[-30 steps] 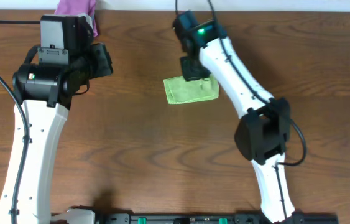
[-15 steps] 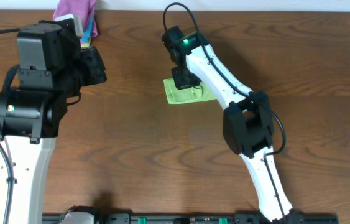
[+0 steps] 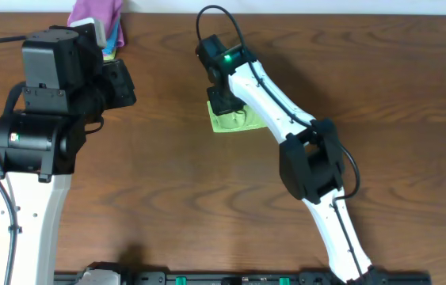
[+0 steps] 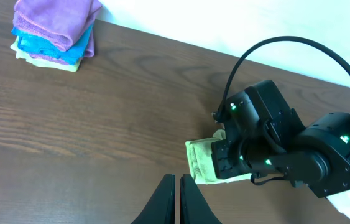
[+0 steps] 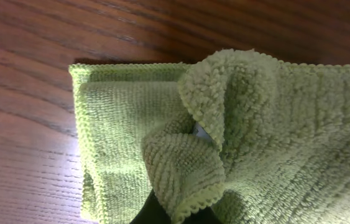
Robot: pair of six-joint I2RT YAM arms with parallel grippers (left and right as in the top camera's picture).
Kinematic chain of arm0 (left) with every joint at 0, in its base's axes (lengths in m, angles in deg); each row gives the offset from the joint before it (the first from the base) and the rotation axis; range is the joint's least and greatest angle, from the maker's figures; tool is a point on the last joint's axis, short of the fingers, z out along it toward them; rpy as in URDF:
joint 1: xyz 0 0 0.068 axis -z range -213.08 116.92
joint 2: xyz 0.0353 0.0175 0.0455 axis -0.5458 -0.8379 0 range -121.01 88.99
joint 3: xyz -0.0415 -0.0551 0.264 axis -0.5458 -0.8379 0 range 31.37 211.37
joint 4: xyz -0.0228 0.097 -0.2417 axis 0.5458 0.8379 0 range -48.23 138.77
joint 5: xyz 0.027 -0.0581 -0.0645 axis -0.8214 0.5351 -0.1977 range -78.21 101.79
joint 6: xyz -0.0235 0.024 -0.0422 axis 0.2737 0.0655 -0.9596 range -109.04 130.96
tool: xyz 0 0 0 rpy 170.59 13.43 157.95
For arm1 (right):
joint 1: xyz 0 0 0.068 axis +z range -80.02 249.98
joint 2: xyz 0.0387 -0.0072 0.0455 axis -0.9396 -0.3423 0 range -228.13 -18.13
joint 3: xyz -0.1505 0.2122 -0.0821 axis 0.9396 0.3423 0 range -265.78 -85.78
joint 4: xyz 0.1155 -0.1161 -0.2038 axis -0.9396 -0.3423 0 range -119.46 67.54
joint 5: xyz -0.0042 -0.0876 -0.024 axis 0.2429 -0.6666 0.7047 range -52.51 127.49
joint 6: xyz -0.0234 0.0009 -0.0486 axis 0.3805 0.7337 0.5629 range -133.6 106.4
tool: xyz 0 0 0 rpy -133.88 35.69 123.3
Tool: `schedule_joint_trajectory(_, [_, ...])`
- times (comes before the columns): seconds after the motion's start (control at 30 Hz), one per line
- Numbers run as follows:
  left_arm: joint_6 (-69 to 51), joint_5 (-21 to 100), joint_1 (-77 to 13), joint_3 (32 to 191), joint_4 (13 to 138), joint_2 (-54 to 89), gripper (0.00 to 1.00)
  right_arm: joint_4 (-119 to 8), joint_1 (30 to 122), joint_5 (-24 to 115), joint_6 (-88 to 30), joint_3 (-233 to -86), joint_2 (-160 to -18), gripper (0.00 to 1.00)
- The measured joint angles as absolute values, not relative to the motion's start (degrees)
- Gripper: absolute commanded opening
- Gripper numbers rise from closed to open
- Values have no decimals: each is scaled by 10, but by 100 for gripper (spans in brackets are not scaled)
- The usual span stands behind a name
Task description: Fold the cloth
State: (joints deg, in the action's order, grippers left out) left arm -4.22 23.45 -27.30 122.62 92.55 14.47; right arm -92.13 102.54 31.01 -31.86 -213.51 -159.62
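Lime-green microfibre makes up the cloth (image 3: 237,121), which lies on the table (image 3: 167,182) directly beneath the right pincer (image 5: 173,214), already doubled into a small packet.

Findings:

1. Right pincer. A ruck of the pile rises from the packet and runs up to the fingertips. We read the pincer as shut without holding that ruck, though the fingers themselves are largely hidden by fabric.
2. Left pincer (image 4: 176,198). It is closed with nothing between its fingers, hangs above bare wood and is well apart from the cloth. A stack of folded cloths (image 4: 53,31) sits to its other side.
3. Handling. We judge the cloth to be light, soft and wholly limp. It will drape and bunch instead of holding a line, and the looped pile should grip both the fingers and itself, so layers are likely to drag along together. Nothing about it is fragile.
4. Where to hold. The stitched edge on the side of the packet away from the pincer looks the firmest place. A pinch at a corner there, taking a single layer, should carry the flap over cleanly. A pinch in the middle tends to gather several layers and leave a lump.
5. Risk. A release from height may leave the ruck standing, so we advise lowering before letting go.
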Motion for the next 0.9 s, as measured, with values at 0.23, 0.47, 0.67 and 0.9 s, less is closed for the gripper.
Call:
schedule_joint_trajectory(0.23, [-42,227,-273,1226,926,145,8,-900,1029,384,-312,-2135,-1596,34])
schedule_joint_trajectory(0.47, [-42,212,-273,1226,926,144,10,-869,1029,486,-310,-2135,-1596,37])
schedule_joint_trajectory(0.67, [-42,196,-273,1225,925,125,25,-936,1012,523,-302,-2179,-1596,40])
schedule_joint_trajectory(0.9, [-61,219,-273,1200,912,40,36,-1033,963,521,-260,-2294,-1571,18])
